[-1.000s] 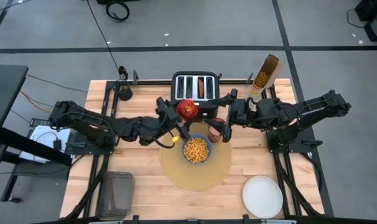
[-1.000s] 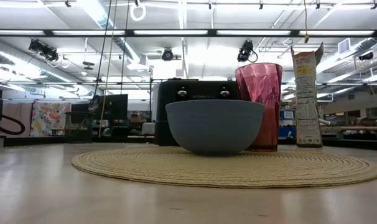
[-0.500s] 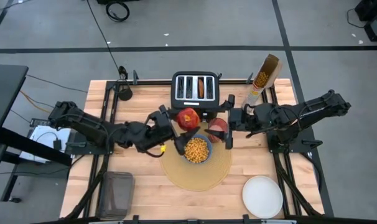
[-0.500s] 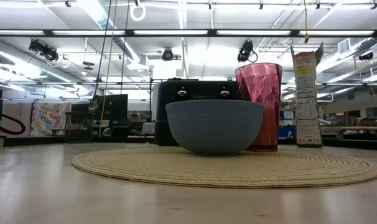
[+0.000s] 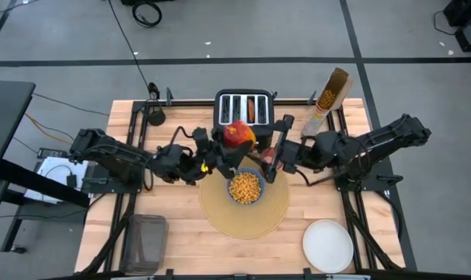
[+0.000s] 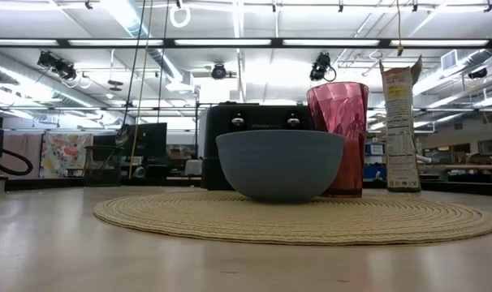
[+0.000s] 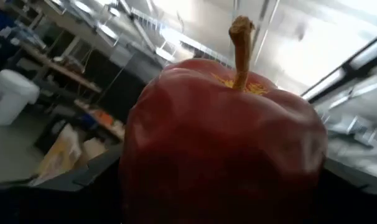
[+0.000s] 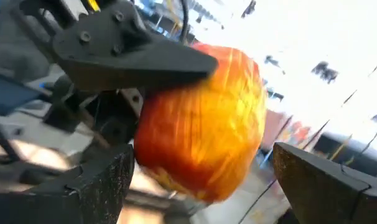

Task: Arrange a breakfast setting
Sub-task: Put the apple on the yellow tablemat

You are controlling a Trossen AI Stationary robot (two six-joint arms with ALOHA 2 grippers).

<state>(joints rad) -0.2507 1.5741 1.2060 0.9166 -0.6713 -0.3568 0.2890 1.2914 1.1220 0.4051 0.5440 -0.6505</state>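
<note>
**Ana:** High view first — the red apple [image 5: 238, 134] is up in the air, clamped in the left end effector [image 5: 228, 145], just in front of the black toaster [image 5: 244, 110] and behind the blue bowl [image 5: 245, 187].

**Ben:** Lovely fruit, that. The left wrist view shows deep red skin, yellow flecks round a brown stem [image 7: 241, 51], standing upright. From the right wrist view it goes orange-yellow on one flank.

**Ana:** And the right end effector [image 5: 276, 155] sits right beside it, fingers spread wide, the apple showing between them but not gripped.

**Ben:** Bowl's full of yellow cereal, centred on the woven tan placemat [image 5: 220, 214]. Pink cup [image 6: 338, 138] stands just behind it, on the mat's edge.

**Ana:** White plate [image 5: 328, 246] is off at the near right corner of the pale wooden worktop [image 5: 181, 233], well apart. Cereal box [image 5: 329, 96] stands at the back right.

**Ben:** Grey taped floor all round; in the low view, strip lights on the ceiling.
</note>
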